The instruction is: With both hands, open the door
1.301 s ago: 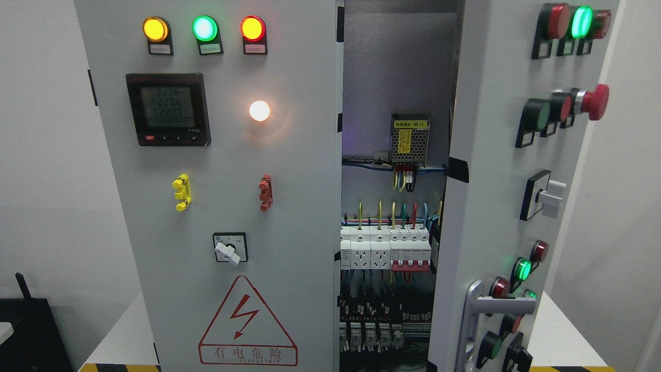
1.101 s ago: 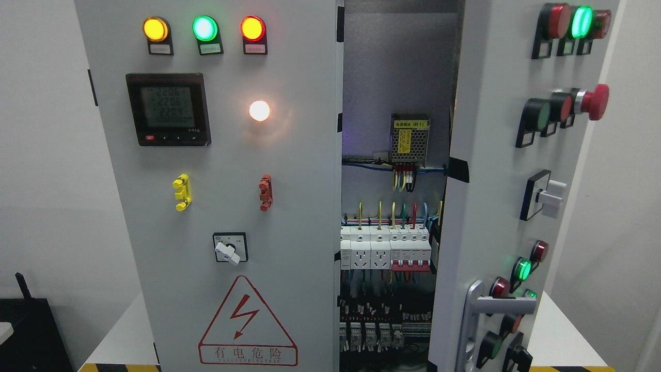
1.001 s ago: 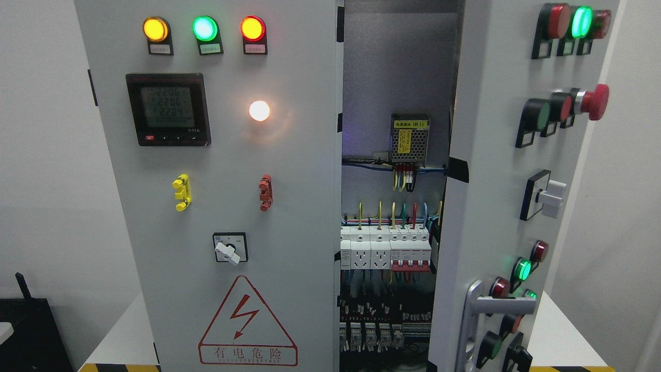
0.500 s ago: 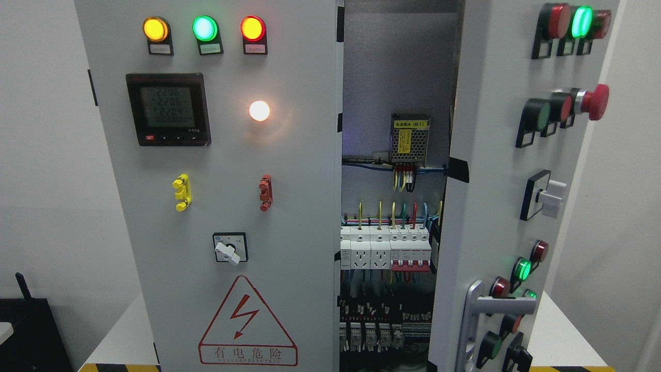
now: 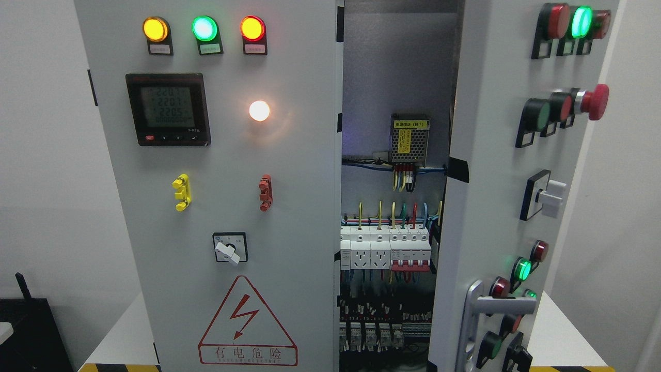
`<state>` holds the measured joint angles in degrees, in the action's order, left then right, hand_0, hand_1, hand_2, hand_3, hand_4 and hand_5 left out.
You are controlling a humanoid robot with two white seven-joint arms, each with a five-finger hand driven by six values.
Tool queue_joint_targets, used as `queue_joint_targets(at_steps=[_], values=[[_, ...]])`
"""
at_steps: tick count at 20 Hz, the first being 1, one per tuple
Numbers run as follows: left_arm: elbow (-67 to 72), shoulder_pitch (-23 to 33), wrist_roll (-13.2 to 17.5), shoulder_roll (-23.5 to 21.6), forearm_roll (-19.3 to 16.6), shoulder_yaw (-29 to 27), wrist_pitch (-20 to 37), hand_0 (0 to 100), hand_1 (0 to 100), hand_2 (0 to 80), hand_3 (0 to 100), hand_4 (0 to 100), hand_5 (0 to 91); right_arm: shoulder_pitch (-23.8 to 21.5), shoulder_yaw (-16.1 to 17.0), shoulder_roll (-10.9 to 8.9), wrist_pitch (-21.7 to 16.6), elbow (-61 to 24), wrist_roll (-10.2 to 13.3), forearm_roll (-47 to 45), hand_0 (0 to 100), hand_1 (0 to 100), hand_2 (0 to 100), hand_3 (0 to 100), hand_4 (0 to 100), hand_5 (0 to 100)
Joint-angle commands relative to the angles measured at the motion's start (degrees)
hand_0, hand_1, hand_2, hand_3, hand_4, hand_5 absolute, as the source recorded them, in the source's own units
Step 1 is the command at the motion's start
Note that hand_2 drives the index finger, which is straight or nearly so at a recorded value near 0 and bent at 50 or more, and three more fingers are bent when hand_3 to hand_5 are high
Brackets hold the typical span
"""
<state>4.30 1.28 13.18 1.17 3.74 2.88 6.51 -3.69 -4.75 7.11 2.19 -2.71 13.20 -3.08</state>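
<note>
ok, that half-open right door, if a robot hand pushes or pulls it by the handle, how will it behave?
The right door is probably stiff: it looks like a flat metal panel, so it should swing as one piece. Likely heavy-ish, since buttons and a rotary switch crowd its face. The silver handle sits low on the door, so a pull there may twist the panel slightly.

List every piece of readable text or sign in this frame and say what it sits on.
"有电危险": under the red lightning warning triangle on the closed left door.
"2201", "2281", "2205", roughly: digital meter, dim.
"(B1)": yellow label on the power supply inside; its other characters are blurred.
Plates under the indicator lamps: too small to read.
</note>
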Motion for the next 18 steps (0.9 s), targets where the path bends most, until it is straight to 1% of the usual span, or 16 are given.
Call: queue_joint_targets(at_steps=[1, 2, 4, 6, 7, 9, 12, 15, 16, 17, 18], values=[[-35.6, 10.5, 0.9, -6.9, 1.5, -0.8, -0.6, 12, 39, 0.0, 0, 0, 0.0, 0.0, 0.0, 0.01, 0.0, 0.0, 0.0, 0.0, 12, 39, 0, 0, 0, 0], [-45.2, 14.7, 0.9, -9.1, 3.4, -2.2, -0.3, 12, 39, 0.0, 0, 0, 0.0, 0.0, 0.0, 0.01, 0.0, 0.0, 0.0, 0.0, 12, 39, 0, 0, 0, 0], [-59.9, 20.6, 1.0, -12.0, 8.7, -5.1, 0.0, 12, 39, 0.0, 0, 0, 0.0, 0.0, 0.0, 0.01, 0.0, 0.0, 0.0, 0.0, 12, 39, 0, 0, 0, 0], [-70.3, 23.9, 2.0, -17.1, 15.9, -5.5, 1.9, 12, 39, 0.0, 0, 0, 0.0, 0.0, 0.0, 0.01, 0.0, 0.0, 0.0, 0.0, 12, 39, 0, 0, 0, 0], [-73.8, 24.6, 2.7, -20.3, 20.7, -5.9, 3.8, 12, 39, 0.0, 0, 0, 0.0, 0.0, 0.0, 0.01, 0.0, 0.0, 0.0, 0.0, 12, 39, 0, 0, 0, 0], [-78.0, 25.1, 3.8, -27.2, 31.8, -7.1, 9.5, 12, 39, 0.0, 0, 0, 0.0, 0.0, 0.0, 0.01, 0.0, 0.0, 0.0, 0.0, 12, 39, 0, 0, 0, 0], [-80.9, 26.1, 5.3, -40.6, 47.6, -7.1, 17.4, 12, 39, 0.0, 0, 0, 0.0, 0.0, 0.0, 0.01, 0.0, 0.0, 0.0, 0.0, 12, 39, 0, 0, 0, 0], [-85.1, 31.0, 7.6, -54.3, 64.8, -7.7, 22.2, 12, 39, 0.0, 0, 0, 0.0, 0.0, 0.0, 0.01, 0.0, 0.0, 0.0, 0.0, 12, 39, 0, 0, 0, 0], [-86.6, 33.1, 8.6, -58.0, 69.6, -8.9, 23.5, 12, 39, 0.0, 0, 0, 0.0, 0.0, 0.0, 0.01, 0.0, 0.0, 0.0, 0.0, 12, 39, 0, 0, 0, 0], [-87.7, 35.6, 9.7, -61.1, 73.3, -11.4, 24.2, 12, 39, 0.0, 0, 0, 0.0, 0.0, 0.0, 0.01, 0.0, 0.0, 0.0, 0.0, 12, 39, 0, 0, 0, 0], [-88.8, 37.9, 11.2, -63.5, 76.0, -14.4, 24.2, 12, 39, 0.0, 0, 0, 0.0, 0.0, 0.0, 0.01, 0.0, 0.0, 0.0, 0.0, 12, 39, 0, 0, 0, 0]])
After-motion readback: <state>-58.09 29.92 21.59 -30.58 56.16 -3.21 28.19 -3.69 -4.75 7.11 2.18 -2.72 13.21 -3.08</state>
